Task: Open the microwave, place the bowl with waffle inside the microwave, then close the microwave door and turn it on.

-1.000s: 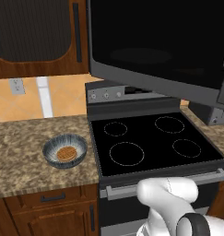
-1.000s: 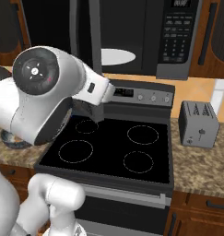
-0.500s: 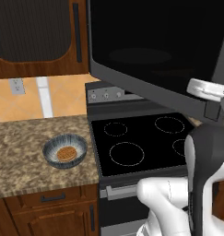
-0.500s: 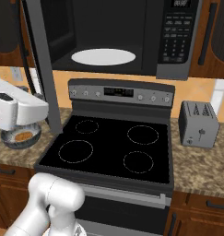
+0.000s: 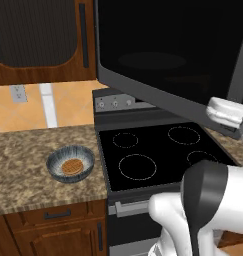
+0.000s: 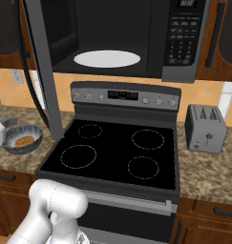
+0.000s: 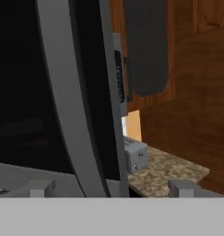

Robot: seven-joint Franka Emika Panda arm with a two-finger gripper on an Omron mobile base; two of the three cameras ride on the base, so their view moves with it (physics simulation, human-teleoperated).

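Sitting in one bowl (image 5: 70, 163), one waffle (image 5: 72, 166); one microwave (image 6: 136, 38) open.

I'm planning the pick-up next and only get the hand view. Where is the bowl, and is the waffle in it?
Observer: The bowl stands on the counter left of the stove, and the waffle lies in it.
Operator: Is anything inside the microwave that would block it?
Observer: No. The right base view looks straight into the open cavity, and the white turntable plate is bare.
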